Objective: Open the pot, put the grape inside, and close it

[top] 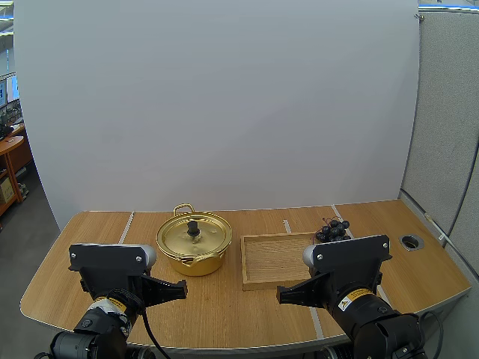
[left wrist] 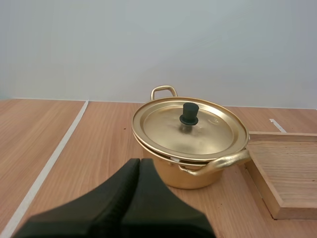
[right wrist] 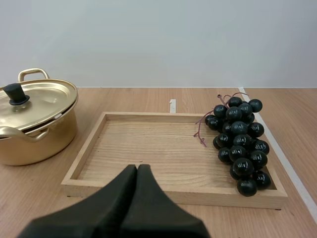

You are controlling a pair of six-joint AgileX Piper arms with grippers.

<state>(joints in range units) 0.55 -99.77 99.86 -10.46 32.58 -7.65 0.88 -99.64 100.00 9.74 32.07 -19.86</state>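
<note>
Pointing away from the near edge of the wooden table [top: 224, 321], the robot's two arms sit side by side, each with its black claw aimed at the far side. The left claw [left wrist: 139, 161] has its fingers pressed together into one dark wedge and grips nothing; its tip points at the gold pot [left wrist: 190, 177], which stands a little beyond it on the left half of the table. The right claw [right wrist: 137, 167] is closed the same way, fingers flush and empty, with its tip close to the near rim of the shallow wooden tray [right wrist: 148, 153]. Farther out, the pot is covered by its lid [left wrist: 198, 134], which sits squarely on the rim with a small black knob [left wrist: 188, 113] upright at its centre. One looped handle faces the far side and the other faces the near side. The tray lies just right of the pot, close beside it, flat on the table. The grapes [right wrist: 242, 141], a dark bunch with a reddish stem, lie inside the tray along its right side, well apart from the pot and touched by neither claw. Pale strips [top: 126, 226] run from near to far across the tabletop.
</note>
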